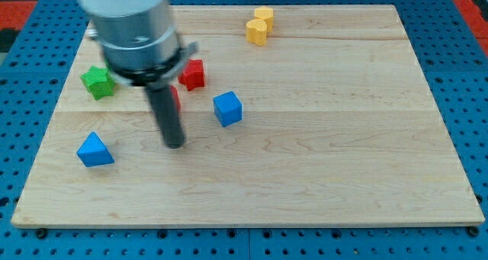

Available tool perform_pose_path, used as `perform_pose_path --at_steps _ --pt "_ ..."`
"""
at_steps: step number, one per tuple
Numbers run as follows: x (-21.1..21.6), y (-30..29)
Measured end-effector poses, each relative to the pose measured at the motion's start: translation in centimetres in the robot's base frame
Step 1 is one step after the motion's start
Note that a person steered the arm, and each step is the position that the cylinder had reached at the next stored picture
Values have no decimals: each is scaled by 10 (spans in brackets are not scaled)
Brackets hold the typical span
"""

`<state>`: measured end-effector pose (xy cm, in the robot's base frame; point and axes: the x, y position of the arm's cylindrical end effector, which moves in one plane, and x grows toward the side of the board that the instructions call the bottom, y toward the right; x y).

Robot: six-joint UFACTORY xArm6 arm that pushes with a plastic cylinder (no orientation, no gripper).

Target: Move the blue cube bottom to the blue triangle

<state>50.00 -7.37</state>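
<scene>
The arm carries no jaws; it ends in a dark rod, and nothing is held. The tip [174, 144] rests on the board [343, 161] in the view's left half. It touches no block.

The blue cube [227, 108] lies up and to the view's right of the tip, near it but apart. The blue triangle [94, 150] lies to the view's left of the tip, slightly lower, near the board's left edge. The tip stands between these two blocks, somewhat closer to the cube. The cube and the triangle are well apart.

A red block [193, 74], star-like in outline, sits above the cube toward the view's top left. A second red block [174, 97] shows only as a sliver behind the rod; its shape cannot be told. A green block [97, 81], also star-like, lies near the board's left edge, above the triangle.

Two yellow blocks [260, 25] stand touching each other near the board's top edge, well apart from all other blocks. Their rounded shapes cannot be made out exactly.
</scene>
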Motion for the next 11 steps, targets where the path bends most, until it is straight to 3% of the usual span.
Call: perform_pose_path --at_steps 1,3,4,6,8,9,10,11 --pt "0 89" --pt "-83 158" --pt "-89 50" --pt "-21 -9" --pt "15 9" --pt "48 -56" --pt "56 -84" --pt "63 -38"
